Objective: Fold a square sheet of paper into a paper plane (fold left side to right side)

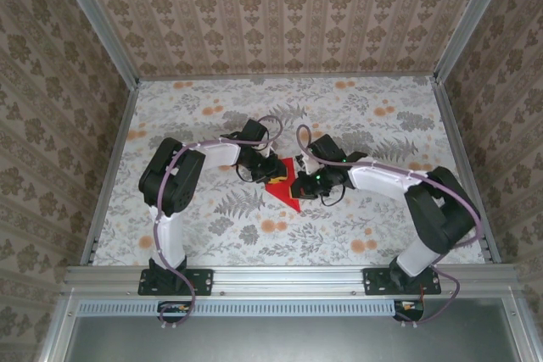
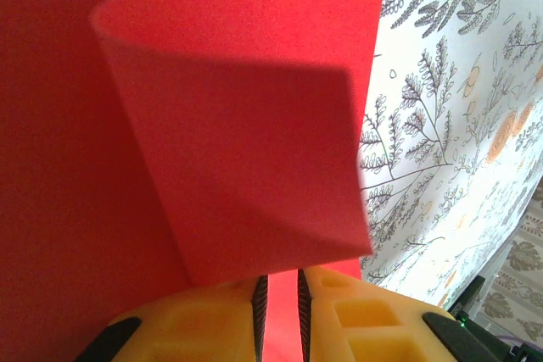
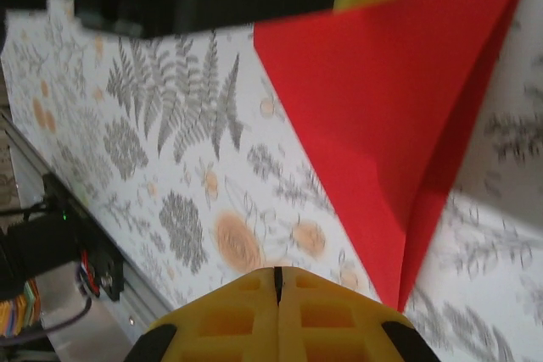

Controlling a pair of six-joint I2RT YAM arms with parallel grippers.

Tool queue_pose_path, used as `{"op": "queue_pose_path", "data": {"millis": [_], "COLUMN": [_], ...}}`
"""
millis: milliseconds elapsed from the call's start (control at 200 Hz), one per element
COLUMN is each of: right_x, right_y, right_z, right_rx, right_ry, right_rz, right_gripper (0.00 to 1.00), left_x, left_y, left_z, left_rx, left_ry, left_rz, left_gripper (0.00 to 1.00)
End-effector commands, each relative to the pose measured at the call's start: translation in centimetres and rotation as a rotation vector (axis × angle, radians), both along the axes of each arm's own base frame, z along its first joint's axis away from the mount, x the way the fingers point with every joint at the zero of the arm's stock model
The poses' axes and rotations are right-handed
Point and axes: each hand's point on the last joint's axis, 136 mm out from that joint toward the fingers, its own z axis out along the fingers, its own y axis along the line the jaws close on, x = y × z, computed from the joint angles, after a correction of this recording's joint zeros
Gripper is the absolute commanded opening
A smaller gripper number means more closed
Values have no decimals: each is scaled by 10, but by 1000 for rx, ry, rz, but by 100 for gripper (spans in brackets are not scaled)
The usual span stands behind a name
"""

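So here's where we were with the red sheet. The square sheet of paper [image 1: 282,186] sat about mid-desk [image 1: 356,116], a touch closer to the near edge than the far one, turned so one corner pointed at that near edge. Both arms were crowded in over it.

The left hand [image 2: 280,290] had its yellow pads nearly together with just a slit between them. From the left wrist view we read that as fingers apart at the sheet, not a pinch on it. One flap stood up and curled over the flat part. That made sense for carrying the left side across to the right.

The right hand [image 3: 277,275] had its pads pressed flat together with nothing between them, moving just beside the paper's [image 3: 382,125] near corner. It wasn't sitting there as a stop or a presser so the sheet wouldn't skate on the printed desk cover. It wasn't actually touching the desk. No crease had been pressed in, so the fold looked only half carried over.
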Motion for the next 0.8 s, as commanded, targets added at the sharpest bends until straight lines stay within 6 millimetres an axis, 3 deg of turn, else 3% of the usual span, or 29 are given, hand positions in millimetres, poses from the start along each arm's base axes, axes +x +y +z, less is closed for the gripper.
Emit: {"op": "queue_pose_path", "data": {"millis": [0, 190, 415, 795], "right_x": [18, 23, 4, -20], "right_y": [9, -2, -18, -36], "right_z": [-13, -47, -73, -88], "right_rx": [12, -83, -161, -228], "right_ry": [20, 46, 109, 161], "right_rz": [-47, -76, -66, -34], "right_gripper": [0, 0, 0, 0], "left_x": [-5, -5, 0, 37], "left_y": [15, 12, 12, 27], "left_z": [-21, -21, -16, -13], "left_rx": [110, 106, 105, 82], "left_ry": [10, 9, -9, -68], "left_rz": [8, 5, 4, 40], "left_gripper": [21, 21, 22, 22]}}
